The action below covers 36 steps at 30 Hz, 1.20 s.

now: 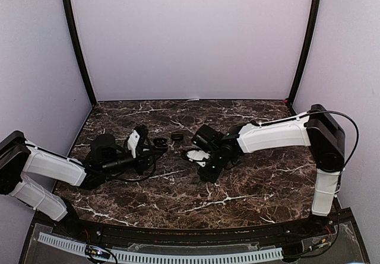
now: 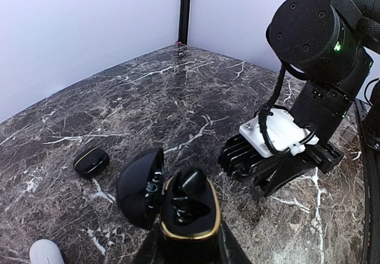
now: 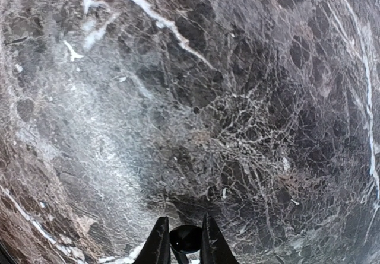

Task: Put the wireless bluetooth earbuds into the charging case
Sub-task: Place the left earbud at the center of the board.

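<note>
**Op 1:** Earbud (image 3: 185, 239), black, is pinched in my right hand (image 3: 184, 223), low over the tabletop (image 3: 237, 98). Why grip the charging case (image 2: 185, 210)?

**Op 2:** My left hand (image 2: 189, 253) clamps it, lid swung aside, so the free socket faces up. A second earbud (image 2: 191, 181) looks seated. Dark veined marble, plain pale walls (image 1: 190, 38).

case (image 2: 190, 210): near end cut off at 6 o'clock in the left wrist view, so most of the left hand (image 2: 189, 253) is out of frame.
white thing (image 2: 46, 253): at 7 o'clock, cut by the edge; cannot tell what it is.
bud (image 3: 185, 238): between the right hand (image 3: 181, 243) tips at 6 o'clock, lower part cut off.
top view: the case's contents are too small to tell.
</note>
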### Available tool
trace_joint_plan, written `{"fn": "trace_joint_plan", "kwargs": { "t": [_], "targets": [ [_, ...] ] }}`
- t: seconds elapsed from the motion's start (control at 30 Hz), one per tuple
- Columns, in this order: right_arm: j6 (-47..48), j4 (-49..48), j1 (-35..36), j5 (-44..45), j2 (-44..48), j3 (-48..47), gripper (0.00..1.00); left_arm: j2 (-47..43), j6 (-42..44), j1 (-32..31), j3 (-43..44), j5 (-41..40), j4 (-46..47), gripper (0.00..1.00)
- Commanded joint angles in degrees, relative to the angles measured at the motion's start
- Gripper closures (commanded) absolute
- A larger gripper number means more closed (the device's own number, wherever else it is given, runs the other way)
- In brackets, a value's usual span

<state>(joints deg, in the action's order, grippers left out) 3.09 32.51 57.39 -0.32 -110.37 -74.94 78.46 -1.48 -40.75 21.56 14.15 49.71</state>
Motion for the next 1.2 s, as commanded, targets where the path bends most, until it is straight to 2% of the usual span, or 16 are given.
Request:
{"fn": "trace_joint_plan", "kwargs": {
  "t": [0.0,0.07,0.13,0.2,0.3,0.67,1.17],
  "targets": [
    [1.2,3.9,0.3,2.0,-2.4,-2.1,0.79,-1.5,-0.5,0.2,-0.8,1.2,0.1,0.90],
    [0.7,3.6,0.3,2.6,-2.2,-1.9,0.64,-1.5,-0.5,0.2,-0.8,1.2,0.1,0.90],
    [0.5,3.5,0.4,3.1,-1.8,-1.7,0.60,-1.5,-0.5,0.2,-0.7,1.3,0.1,0.90],
    [-0.1,3.4,0.3,3.7,-1.1,-1.2,0.49,-1.5,-0.6,0.2,-0.6,1.5,0.0,0.90],
    [-0.9,2.8,0.3,3.1,0.3,0.2,0.39,-1.8,-0.8,0.2,-0.8,1.6,0.0,0.90],
    [-2.5,2.3,-0.1,6.8,1.3,4.6,0.38,-2.2,0.1,0.2,-0.7,0.9,-1.1,0.90],
    [-4.8,1.0,-5.8,10.7,-1.1,1.6,0.43,-3.4,0.6,0.2,-1.3,-0.9,-1.4,0.90]
  ]
}}
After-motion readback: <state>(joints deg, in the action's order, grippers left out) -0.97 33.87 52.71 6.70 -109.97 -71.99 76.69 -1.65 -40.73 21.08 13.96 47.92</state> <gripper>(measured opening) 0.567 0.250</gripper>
